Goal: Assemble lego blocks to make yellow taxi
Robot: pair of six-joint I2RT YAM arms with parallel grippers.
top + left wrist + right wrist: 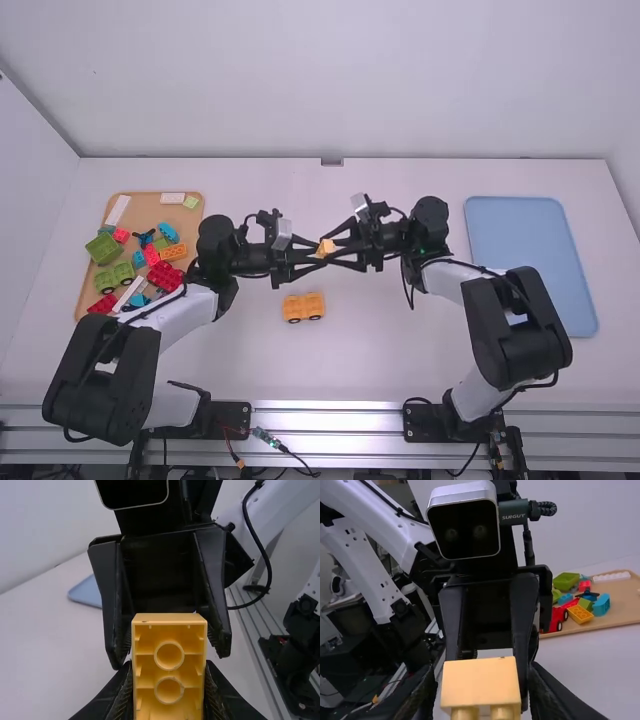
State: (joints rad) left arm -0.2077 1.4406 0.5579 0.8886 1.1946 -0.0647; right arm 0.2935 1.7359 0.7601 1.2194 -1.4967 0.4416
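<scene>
Two end effectors: my left end effector [317,254] and my right end effector [329,253], facing each other above the counter [380,370], between my arm bases.
Left end effector: closed on the yellow block [326,247], one finger against each side.
Right end effector: open, its fingers parted around the same block, slightly clear of its sides.
Yellow block: raised off the counter; hollow face with two round tubes seen in the left wrist view, two studs seen in the right.
Yellow base: one low piece [304,306] with black wheels, on the counter, nearer my arm bases than the raised block and apart from it.
Wooden tray: one [146,212], at the left of the counter, bearing loose pieces.
Tray contents: a green block [103,248], a green wheeled piece [115,275], a red block [165,275], an orange block [174,252], a blue block [168,232], a long white piece [117,209], others beside them.
Blue tray: one [525,250], flat on the counter at the right.
</scene>
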